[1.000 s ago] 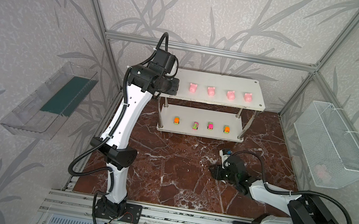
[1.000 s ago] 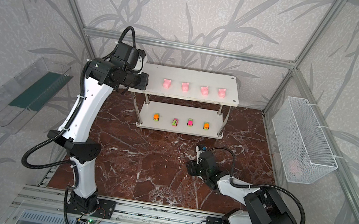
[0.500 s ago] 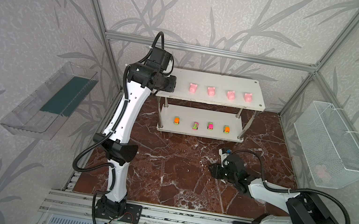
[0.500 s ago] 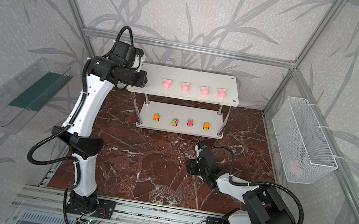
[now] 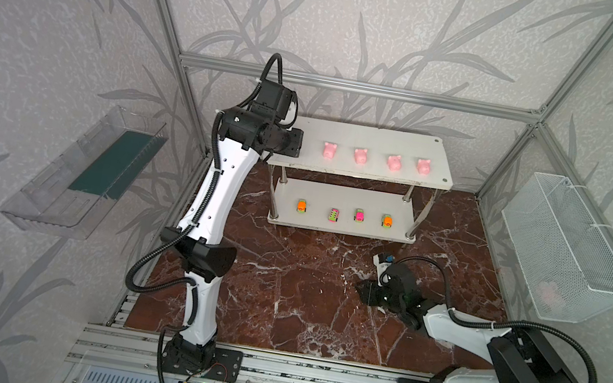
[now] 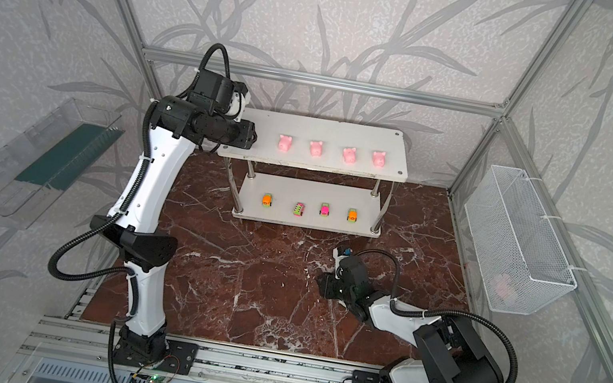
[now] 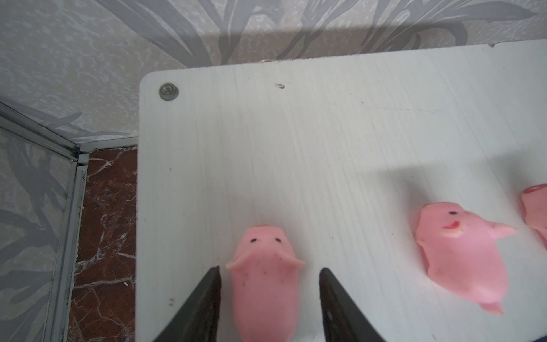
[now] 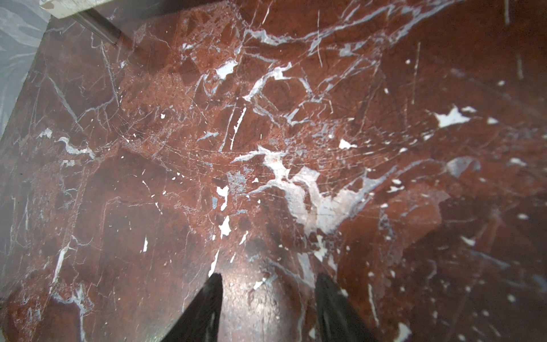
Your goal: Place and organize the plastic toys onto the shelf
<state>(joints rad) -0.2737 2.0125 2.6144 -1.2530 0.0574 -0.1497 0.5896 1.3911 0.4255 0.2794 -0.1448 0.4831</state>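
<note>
While the left tool (image 7: pixel 270 269) stands spread astride a pig (image 7: pixel 265 285), the right tool (image 8: pixel 269 275) gapes likewise.

A red-brown marble table (image 5: pixel 281 281) is enclosed by aluminium framing (image 5: pixel 356 85) and grey leaf-patterned walls (image 5: pixel 367 21), on which a clear tray (image 5: pixel 58 176) and a wire basket (image 5: pixel 564 252) are hung.
</note>
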